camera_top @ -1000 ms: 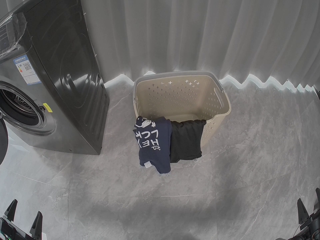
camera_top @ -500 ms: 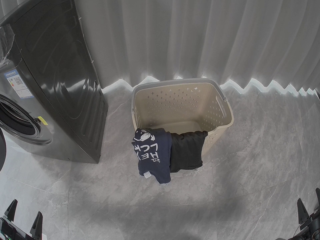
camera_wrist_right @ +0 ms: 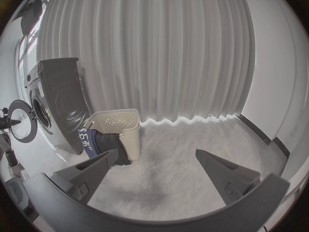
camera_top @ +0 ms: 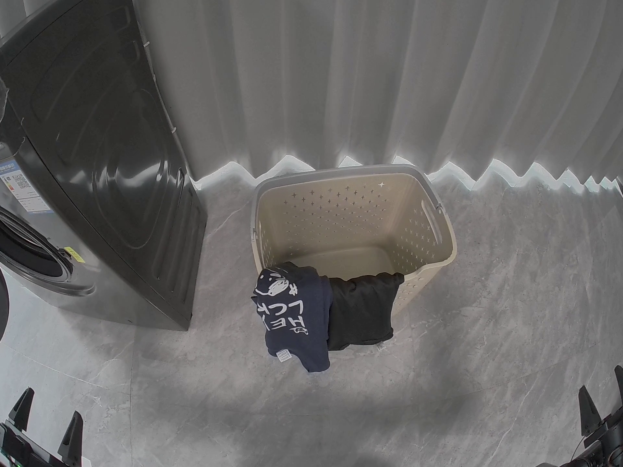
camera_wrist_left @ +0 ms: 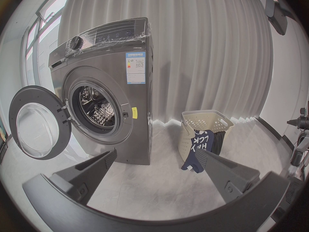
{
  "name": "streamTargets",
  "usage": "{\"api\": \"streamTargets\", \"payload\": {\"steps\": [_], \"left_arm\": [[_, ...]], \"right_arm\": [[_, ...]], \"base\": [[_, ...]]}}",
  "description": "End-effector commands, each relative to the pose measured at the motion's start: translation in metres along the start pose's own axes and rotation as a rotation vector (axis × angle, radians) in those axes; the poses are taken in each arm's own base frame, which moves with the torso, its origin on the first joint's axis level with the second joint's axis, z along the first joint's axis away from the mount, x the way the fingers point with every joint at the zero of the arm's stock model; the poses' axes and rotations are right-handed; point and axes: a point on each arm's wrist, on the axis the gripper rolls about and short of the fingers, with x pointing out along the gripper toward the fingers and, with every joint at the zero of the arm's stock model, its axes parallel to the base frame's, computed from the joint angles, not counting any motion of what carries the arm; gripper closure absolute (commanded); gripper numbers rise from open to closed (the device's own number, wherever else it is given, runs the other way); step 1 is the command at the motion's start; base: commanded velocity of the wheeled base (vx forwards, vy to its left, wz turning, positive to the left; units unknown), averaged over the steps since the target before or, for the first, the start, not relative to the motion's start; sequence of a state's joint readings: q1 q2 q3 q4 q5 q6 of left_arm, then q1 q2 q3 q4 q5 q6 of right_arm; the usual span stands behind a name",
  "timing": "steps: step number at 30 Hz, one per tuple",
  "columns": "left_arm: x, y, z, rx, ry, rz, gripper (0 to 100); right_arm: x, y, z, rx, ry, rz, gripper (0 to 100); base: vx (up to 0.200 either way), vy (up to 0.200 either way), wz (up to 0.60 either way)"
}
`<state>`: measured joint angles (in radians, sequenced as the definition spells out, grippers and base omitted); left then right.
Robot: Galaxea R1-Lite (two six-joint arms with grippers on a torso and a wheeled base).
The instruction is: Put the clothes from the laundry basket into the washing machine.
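A navy T-shirt point(camera_top: 295, 316) with white print hangs over the near rim of the laundry basket point(camera_top: 436, 227), most of it spilling down the outside wall, its lower hem close to the floor point(camera_top: 493, 332). Just beside it, touching along one edge, a black garment point(camera_top: 361, 309) is draped over the same rim, on the side away from the washing machine. The basket is beige with small star-shaped holes and stands upright on the grey marbled floor, close to a pleated grey curtain point(camera_top: 389, 66).

The dark grey washing machine point(camera_top: 97, 163) stands near the basket on the robot's left, apart from it. Its round door point(camera_wrist_left: 38, 123) is swung wide open, showing the steel drum point(camera_wrist_left: 96, 108).

The left gripper point(camera_wrist_left: 155, 152) hangs low, well short of the basket, its two fingers spread wide with nothing between them. The right gripper point(camera_wrist_right: 156, 152) is low on the other side, also spread and holding nothing.
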<state>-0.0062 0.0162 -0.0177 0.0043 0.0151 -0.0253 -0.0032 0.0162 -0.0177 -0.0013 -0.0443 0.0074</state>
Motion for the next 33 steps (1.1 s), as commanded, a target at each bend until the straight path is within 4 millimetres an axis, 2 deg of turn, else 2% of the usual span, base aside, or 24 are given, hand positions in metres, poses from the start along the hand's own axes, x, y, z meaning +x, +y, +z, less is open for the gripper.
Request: {"api": "streamTargets", "payload": {"steps": [1,15,21,24,25,27,33], "left_arm": [[0.000,0.000,-0.005,0.001,0.002,0.000,0],[0.000,0.000,-0.005,0.002,0.002,-0.001,0],[0.000,0.000,-0.005,0.001,0.002,-0.001,0],[0.000,0.000,-0.005,0.001,0.002,-0.001,0],[0.000,0.000,-0.005,-0.001,0.002,-0.001,0],[0.000,0.000,-0.005,0.001,0.002,-0.001,0],[0.000,0.000,-0.005,0.001,0.002,-0.001,0]], "right_arm": [[0.000,0.000,-0.005,-0.001,0.001,0.001,0],[0.000,0.000,-0.005,-0.009,0.003,0.003,0],[0.000,0.000,-0.004,-0.001,-0.006,0.001,0],[-0.002,0.000,0.005,0.002,-0.054,0.008,0],[-0.006,0.000,0.016,0.004,-0.089,0.016,0],[-0.007,0.000,0.019,0.003,-0.094,0.024,0],[-0.008,0.000,0.019,-0.001,-0.069,0.039,0]], "base": [[0.000,0.000,0.00],[0.000,0.000,0.00],[0.167,0.000,0.00],[0.000,0.000,0.00],[0.000,0.000,0.00],[0.000,0.000,0.00],[0.000,-0.200,0.00]]}}
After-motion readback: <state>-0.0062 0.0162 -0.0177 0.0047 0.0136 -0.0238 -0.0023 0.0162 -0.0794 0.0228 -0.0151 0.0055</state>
